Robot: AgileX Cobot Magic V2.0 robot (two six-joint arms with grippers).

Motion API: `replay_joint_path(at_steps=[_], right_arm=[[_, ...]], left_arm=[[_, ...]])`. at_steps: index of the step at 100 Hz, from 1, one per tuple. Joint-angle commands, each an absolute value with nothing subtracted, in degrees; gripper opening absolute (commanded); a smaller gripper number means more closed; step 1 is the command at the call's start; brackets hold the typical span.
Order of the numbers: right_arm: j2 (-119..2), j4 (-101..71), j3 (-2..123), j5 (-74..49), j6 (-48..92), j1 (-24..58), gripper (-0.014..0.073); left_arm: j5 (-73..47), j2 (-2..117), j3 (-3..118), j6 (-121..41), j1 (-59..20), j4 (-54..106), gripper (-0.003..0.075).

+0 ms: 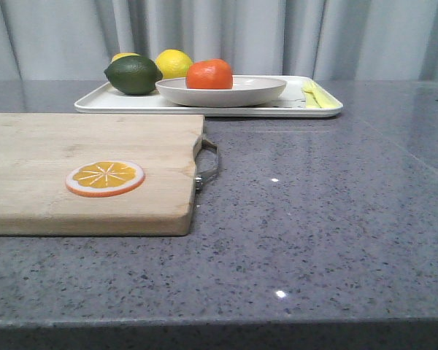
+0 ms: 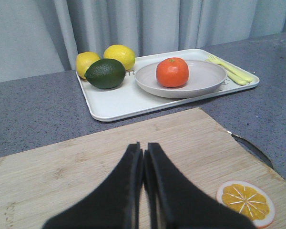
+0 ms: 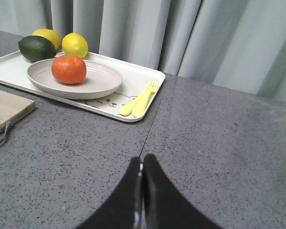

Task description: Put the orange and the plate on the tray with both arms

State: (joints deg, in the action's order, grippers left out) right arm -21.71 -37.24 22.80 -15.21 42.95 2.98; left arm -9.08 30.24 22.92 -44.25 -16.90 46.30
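The orange (image 1: 209,74) rests on the beige plate (image 1: 263,91), and the plate sits on the white tray (image 1: 102,102) at the back of the table. The same orange (image 2: 172,72), plate (image 2: 207,80) and tray (image 2: 119,102) show in the left wrist view, and the orange (image 3: 68,69), plate (image 3: 102,78) and tray (image 3: 133,78) in the right wrist view. My left gripper (image 2: 143,149) is shut and empty, hanging over the wooden board, well short of the tray. My right gripper (image 3: 143,161) is shut and empty above bare counter, apart from the tray.
A dark green lime (image 1: 133,74) and two lemons (image 1: 174,63) sit on the tray's left part, a yellow fork (image 1: 314,95) on its right. A wooden cutting board (image 1: 73,146) with a metal handle (image 1: 208,164) carries an orange slice (image 1: 105,178).
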Motion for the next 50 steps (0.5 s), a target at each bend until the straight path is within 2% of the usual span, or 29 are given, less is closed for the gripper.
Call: replay_joint_path(at_steps=[1, 50], right_arm=[[-21.99, -38.23, 24.24, -11.66, 43.24, 2.76, -0.0069], [-21.99, -38.23, 24.24, -11.66, 43.24, 2.76, -0.0069]], left_arm=[[-5.24, 30.22, 24.66, -43.87, -16.64, 47.37, -0.0020], [-5.03, 30.13, 24.43, -43.87, -16.64, 46.70, -0.0020]])
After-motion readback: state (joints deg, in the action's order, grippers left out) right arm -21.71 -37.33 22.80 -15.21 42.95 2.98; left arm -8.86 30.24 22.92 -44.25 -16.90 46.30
